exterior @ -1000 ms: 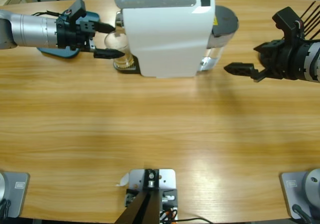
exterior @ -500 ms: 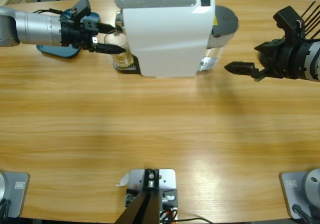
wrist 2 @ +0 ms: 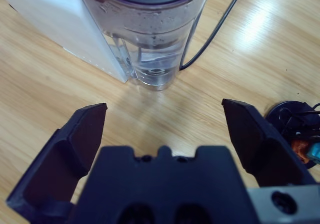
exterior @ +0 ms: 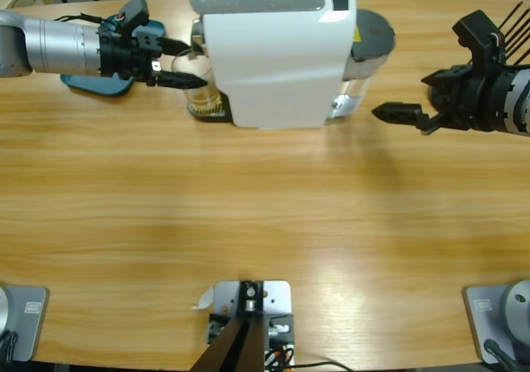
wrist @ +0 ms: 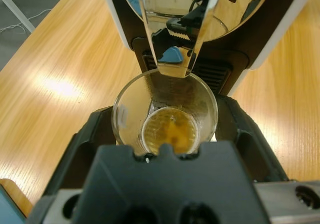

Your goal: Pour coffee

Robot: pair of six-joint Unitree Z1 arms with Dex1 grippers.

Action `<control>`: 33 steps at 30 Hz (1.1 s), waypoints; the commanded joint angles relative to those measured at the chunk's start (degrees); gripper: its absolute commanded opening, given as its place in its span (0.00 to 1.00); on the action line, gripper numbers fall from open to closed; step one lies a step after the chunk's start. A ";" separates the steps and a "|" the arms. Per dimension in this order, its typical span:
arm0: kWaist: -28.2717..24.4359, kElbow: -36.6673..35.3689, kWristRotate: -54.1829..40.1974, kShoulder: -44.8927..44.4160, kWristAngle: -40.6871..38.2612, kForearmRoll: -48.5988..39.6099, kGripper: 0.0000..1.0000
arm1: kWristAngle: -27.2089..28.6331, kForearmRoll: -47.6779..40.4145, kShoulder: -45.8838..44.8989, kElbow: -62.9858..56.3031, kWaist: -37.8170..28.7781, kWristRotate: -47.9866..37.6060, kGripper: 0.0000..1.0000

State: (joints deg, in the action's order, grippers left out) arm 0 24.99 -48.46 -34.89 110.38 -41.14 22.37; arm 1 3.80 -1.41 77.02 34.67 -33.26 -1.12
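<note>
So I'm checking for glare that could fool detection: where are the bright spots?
Left wrist view: a hot patch on the table, plus reflections in the machine's chrome spout. Right wrist view: a glare patch on the wood right of the tank. High view: soft sheen low centre.

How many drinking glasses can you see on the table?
1. A small clear glass with a little amber coffee stands under the white coffee machine's spout, between the left gripper's jaws. The machine's body could hide others behind it.

Coffee [wrist: 169, 132] in tumbler [wrist: 165, 114] under machine [exterior: 277, 57] spout, between left pincer [wrist: 165, 134] jaws.
</note>
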 commanded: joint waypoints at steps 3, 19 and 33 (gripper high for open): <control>-4.33 3.11 0.46 -4.61 -5.70 0.56 0.00 | 0.95 -0.44 1.01 -1.81 0.48 -0.72 1.00; -12.66 9.25 8.12 -16.95 3.93 -0.09 0.00 | 1.03 -0.44 -0.64 -2.34 0.48 -0.72 1.00; -15.09 5.17 22.20 -7.43 31.09 10.87 0.00 | 2.07 -0.53 -0.43 -2.41 0.48 -0.72 1.00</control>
State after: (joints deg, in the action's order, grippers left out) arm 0 10.79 -40.84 -15.15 94.95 -17.27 27.68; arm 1 3.98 -1.43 76.90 34.36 -33.25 -1.16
